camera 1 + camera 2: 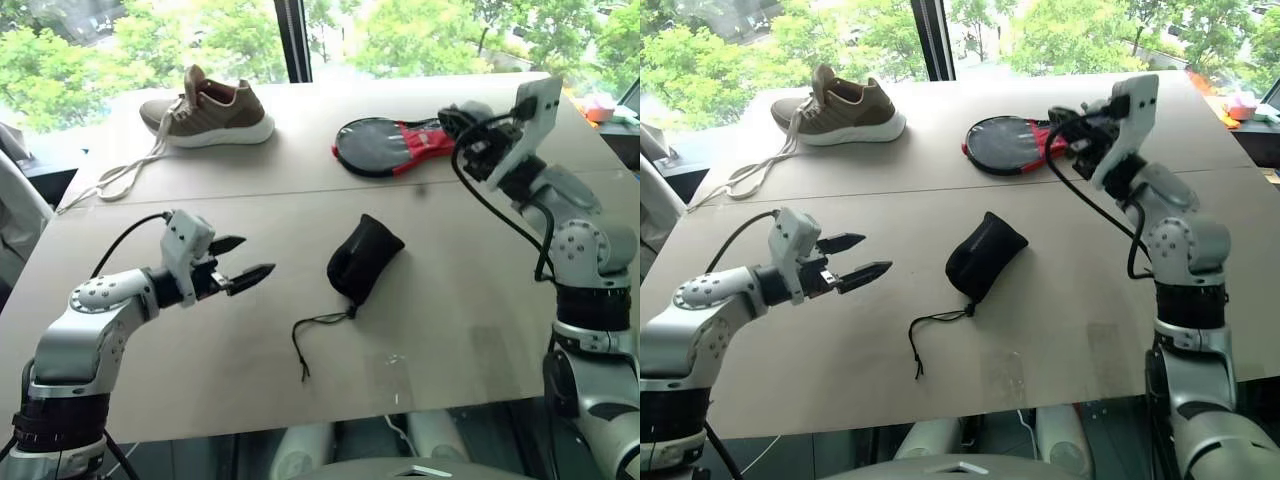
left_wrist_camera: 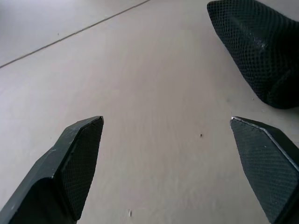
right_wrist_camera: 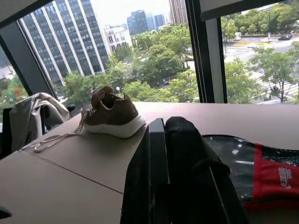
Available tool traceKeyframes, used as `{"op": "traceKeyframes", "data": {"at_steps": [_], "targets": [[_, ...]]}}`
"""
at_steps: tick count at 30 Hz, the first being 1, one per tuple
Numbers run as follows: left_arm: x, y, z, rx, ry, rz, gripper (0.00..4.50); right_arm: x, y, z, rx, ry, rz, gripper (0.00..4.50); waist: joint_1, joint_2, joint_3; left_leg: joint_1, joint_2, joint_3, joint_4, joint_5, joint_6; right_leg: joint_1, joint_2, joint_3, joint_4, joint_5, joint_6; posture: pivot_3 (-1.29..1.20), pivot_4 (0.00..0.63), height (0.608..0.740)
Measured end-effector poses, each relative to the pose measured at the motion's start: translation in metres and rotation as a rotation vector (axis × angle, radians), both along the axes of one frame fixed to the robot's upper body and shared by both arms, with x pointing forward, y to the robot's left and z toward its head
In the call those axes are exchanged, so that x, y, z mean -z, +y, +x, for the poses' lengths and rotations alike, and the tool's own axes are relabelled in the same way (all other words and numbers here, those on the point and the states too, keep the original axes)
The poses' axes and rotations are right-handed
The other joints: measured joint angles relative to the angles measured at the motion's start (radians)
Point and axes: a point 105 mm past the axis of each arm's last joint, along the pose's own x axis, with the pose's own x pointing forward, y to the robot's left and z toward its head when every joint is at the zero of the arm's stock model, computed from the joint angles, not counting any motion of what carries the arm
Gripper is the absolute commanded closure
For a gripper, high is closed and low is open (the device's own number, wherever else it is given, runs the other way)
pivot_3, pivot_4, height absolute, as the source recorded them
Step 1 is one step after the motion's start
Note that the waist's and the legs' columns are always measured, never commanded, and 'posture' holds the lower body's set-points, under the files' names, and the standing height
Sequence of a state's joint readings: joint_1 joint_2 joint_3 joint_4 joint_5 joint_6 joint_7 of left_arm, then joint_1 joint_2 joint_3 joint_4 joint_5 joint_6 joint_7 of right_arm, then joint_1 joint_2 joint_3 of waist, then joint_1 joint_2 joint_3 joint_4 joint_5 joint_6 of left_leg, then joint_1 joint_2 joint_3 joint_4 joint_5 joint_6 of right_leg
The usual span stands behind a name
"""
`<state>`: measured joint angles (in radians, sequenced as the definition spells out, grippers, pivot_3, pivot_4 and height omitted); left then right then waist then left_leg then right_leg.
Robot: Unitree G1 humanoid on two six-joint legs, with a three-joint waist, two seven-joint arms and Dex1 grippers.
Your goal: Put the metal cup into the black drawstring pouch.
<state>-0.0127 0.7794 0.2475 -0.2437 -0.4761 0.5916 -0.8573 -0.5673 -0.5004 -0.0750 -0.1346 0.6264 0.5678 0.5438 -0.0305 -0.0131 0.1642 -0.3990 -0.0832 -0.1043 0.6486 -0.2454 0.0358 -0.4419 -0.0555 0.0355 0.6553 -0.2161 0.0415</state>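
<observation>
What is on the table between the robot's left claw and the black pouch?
Nothing: bare table separates the open left gripper from the black drawstring pouch, as the left eye view and the left wrist view show.

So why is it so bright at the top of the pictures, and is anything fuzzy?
Left eye view: daylight through the window washes out the trees behind the shoe, and the table shows pale glare near its front edge. Left wrist view: the black drawstring pouch looks sharp, the left hand's fingertips slightly soft. Right wrist view: the right hand's fingers are dark against the pale table.
</observation>
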Motion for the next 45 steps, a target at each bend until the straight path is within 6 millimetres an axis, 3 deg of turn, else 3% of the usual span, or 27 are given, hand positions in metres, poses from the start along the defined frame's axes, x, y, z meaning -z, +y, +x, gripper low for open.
{"op": "traceKeyframes", "data": {"at_steps": [4, 7, 12, 16, 21, 25, 31, 34, 36, 42, 45], "targets": [[0.023, -0.006, -0.022, 0.021, 0.053, 0.056, 0.04, 0.07, -0.016, -0.029, -0.078, 0.141, -0.205, 4.5, 0.008, 0.0, 0.0, 0.001, 0.0, 0.0, 0.0, -0.001, 0.002, 0.002, -0.001, 0.0, 0.0, 0.0, 0.0, 0.0, 0.15, 0.74], [0.027, -0.027, -0.031, 0.073, 0.048, 0.024, 0.04, 0.103, -0.018, -0.05, -0.153, 0.206, -0.292, 4.5, 0.014, 0.0, 0.0, 0.003, 0.001, 0.0, 0.001, -0.001, 0.002, 0.004, 0.0, 0.0, 0.0, 0.0, 0.0, 0.0, 0.15, 0.74], [0.013, -0.048, -0.038, 0.14, 0.008, -0.033, 0.04, 0.111, 0.01, -0.074, -0.295, 0.118, -0.376, 4.5, 0.016, 0.0, 0.0, 0.013, 0.007, 0.0, 0.001, -0.002, 0.002, 0.014, 0.003, -0.003, -0.003, 0.0, 0.0, 0.0, 0.15, 0.74], [0.015, -0.054, -0.049, 0.175, 0.062, -0.055, 0.04, 0.109, 0.03, -0.079, -0.335, 0.075, -0.358, 4.5, 0.017, 0.0, 0.0, 0.013, 0.007, 0.0, 0.001, -0.002, 0.002, 0.015, 0.003, -0.004, -0.006, 0.0, 0.0, 0.0, 0.15, 0.74], [0.021, -0.058, -0.058, 0.211, 0.125, -0.01, 0.04, 0.104, 0.036, -0.074, -0.313, 0.044, -0.344, 4.5, 0.024, 0.0, 0.0, 0.013, 0.007, -0.001, 0.001, -0.002, 0.002, 0.017, 0.003, -0.005, -0.009, 0.0, 0.0, 0.0, 0.15, 0.74], [0.035, -0.061, -0.05, 0.172, 0.129, 0.086, 0.04, 0.102, 0.037, -0.072, -0.289, 0.031, -0.337, 4.5, 0.027, 0.0, 0.0, 0.014, 0.006, -0.003, 0.001, -0.002, 0.002, 0.019, 0.003, -0.007, -0.011, 0.0, 0.0, 0.0, 0.15, 0.74], [0.039, -0.075, -0.043, 0.143, 0.088, 0.106, 0.04, 0.101, 0.036, -0.069, -0.26, 0.026, -0.335, 4.5, 0.039, 0.002, 0.0, 0.017, 0.006, -0.004, 0.0, -0.002, 0.002, 0.023, 0.002, -0.008, -0.011, 0.0, 0.0, 0.0, 0.15, 0.74], [0.04, -0.08, -0.041, 0.109, 0.084, 0.078, 0.78, 0.099, 0.036, -0.072, -0.262, 0.014, -0.336, 4.5, 0.049, 0.002, -0.001, 0.018, 0.006, -0.006, 0.001, -0.002, 0.002, 0.026, 0.002, -0.01, -0.012, 0.0, 0.0, 0.0, 0.15, 0.74], [0.041, -0.082, -0.042, 0.112, 0.088, 0.084, 1.58, 0.1, 0.036, -0.073, -0.263, 0.013, -0.338, 4.5, 0.047, 0.002, -0.001, 0.018, 0.006, -0.006, 0.001, -0.002, 0.002, 0.026, 0.002, -0.01, -0.013, 0.0, 0.0, 0.0, 0.15, 0.74], [0.042, -0.073, -0.046, 0.127, 0.086, 0.173, 4.45, 0.099, 0.033, -0.072, -0.254, 0.01, -0.354, 4.5, 0.041, 0.003, -0.001, 0.018, 0.006, -0.006, -0.001, -0.002, 0.002, 0.025, 0.002, -0.01, -0.014, 0.0, -0.001, 0.0, 0.15, 0.74], [0.043, -0.069, -0.052, 0.13, 0.102, 0.17, 4.45, 0.095, 0.034, -0.07, -0.261, -0.011, -0.358, 4.5, 0.037, 0.003, -0.001, 0.018, 0.006, -0.006, -0.002, -0.002, 0.002, 0.025, 0.002, -0.01, -0.014, 0.0, -0.001, 0.0, 0.15, 0.74]]}}
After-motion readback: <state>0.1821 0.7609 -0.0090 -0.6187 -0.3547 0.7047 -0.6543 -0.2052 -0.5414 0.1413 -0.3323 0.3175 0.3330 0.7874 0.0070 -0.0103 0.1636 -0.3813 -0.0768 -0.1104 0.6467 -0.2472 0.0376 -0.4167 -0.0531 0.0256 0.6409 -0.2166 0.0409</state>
